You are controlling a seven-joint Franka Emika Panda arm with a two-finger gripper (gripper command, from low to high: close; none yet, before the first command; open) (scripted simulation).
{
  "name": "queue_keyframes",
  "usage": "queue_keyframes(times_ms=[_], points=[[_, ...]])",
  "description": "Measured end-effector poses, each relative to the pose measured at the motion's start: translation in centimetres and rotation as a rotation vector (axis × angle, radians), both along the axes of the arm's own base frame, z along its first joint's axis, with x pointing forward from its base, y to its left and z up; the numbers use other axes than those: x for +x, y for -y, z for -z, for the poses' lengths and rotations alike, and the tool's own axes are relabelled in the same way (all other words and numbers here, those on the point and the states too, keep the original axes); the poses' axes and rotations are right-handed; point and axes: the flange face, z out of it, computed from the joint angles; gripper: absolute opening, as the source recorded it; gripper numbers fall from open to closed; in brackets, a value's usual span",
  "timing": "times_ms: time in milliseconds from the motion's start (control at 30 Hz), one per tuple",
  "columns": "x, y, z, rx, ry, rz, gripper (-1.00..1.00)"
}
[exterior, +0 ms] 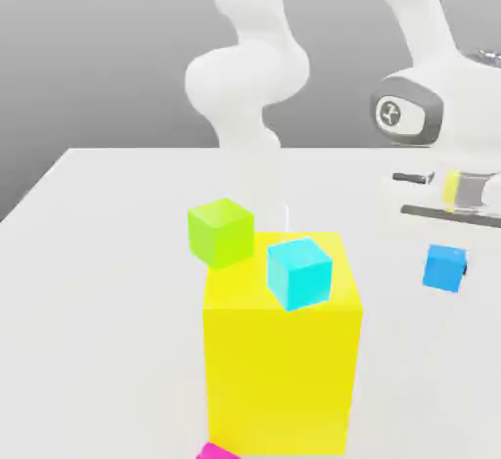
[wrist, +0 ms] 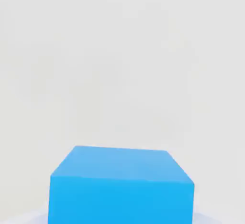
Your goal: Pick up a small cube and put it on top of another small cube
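Blue cube [exterior: 445,267] sits clamped in the closed jaws, lifted clear of the surface [exterior: 108,252]. Step in hand: carry. Next move calls for travel from the jaws to above the green cube [exterior: 221,231], avoiding the yellow block [exterior: 284,369].

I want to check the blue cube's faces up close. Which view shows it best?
The hand view: the small blue cube sits close to the camera, with its top and one side face plain to see. In the exterior view the same cube is far smaller, at that view's right, below the white hand.
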Motion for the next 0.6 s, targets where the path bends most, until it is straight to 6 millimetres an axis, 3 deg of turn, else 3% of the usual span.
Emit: queue_keyframes(times_ms=[133,233,333,433,500,567,600], points=[[4.4,6.3,-5.6,-0.002,0.004,0.150,-1.00],[6.5,12.2,-9.8,-0.004,0.004,0.269,-1.00],[7.2,18.7,-13.9,-0.003,0.001,0.393,-1.00],[6.4,25.5,-17.8,0.001,-0.005,0.520,-1.00],[6.1,27.3,-17.0,0.002,-0.008,0.554,-1.00],[6.0,27.7,-14.5,0.003,-0.008,0.563,-1.00],[5.9,27.8,-13.3,0.003,-0.008,0.564,1.00]])
